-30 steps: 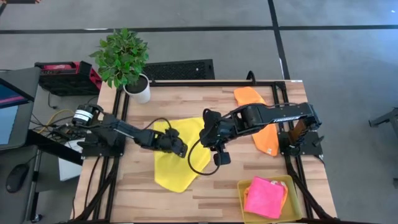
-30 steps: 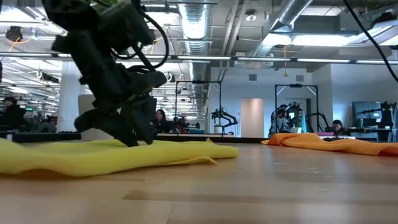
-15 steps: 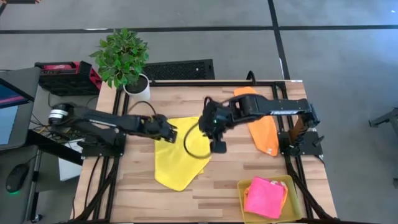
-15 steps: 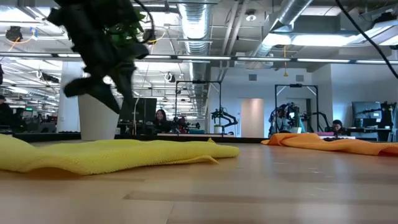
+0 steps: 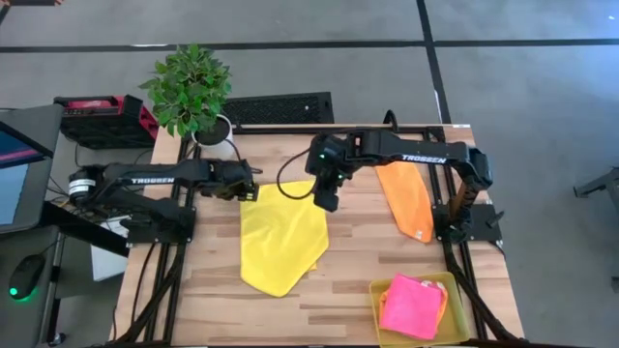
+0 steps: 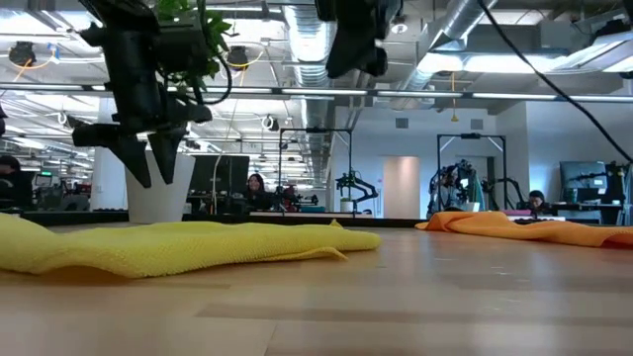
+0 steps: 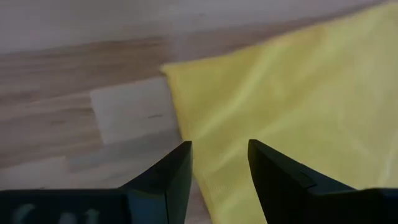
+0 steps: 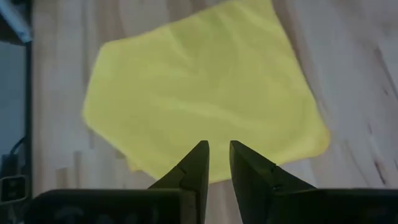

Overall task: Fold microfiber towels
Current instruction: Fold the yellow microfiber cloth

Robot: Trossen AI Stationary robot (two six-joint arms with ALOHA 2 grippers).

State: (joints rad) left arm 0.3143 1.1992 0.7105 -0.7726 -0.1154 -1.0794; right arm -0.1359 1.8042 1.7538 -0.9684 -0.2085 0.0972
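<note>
The bright yellow towel (image 5: 282, 237) lies spread on the wooden table, with no gripper on it. It also shows in the low view (image 6: 178, 247). My left gripper (image 5: 250, 191) is open and hangs just above the towel's far left corner (image 7: 177, 71), clear of it in the low view (image 6: 150, 168). My right gripper (image 5: 327, 200) is high above the towel's far right part (image 6: 356, 49). Its fingers stand a narrow gap apart (image 8: 217, 155) and hold nothing. An orange towel (image 5: 406, 198) lies at the far right. The hot pink towel (image 5: 414, 307) lies in a tray.
The translucent yellow tray (image 5: 375, 290) stands at the table's near right corner. A potted plant (image 5: 193, 97) stands at the far left corner. Bare wood lies between the yellow and orange towels and along the near edge. People and other robot stations show in the room beyond.
The left gripper has risen off the yellow towel and both have gone toward the table's far edge, the left one also toward the left. The right gripper has come down. The towel stays lying on the table.
</note>
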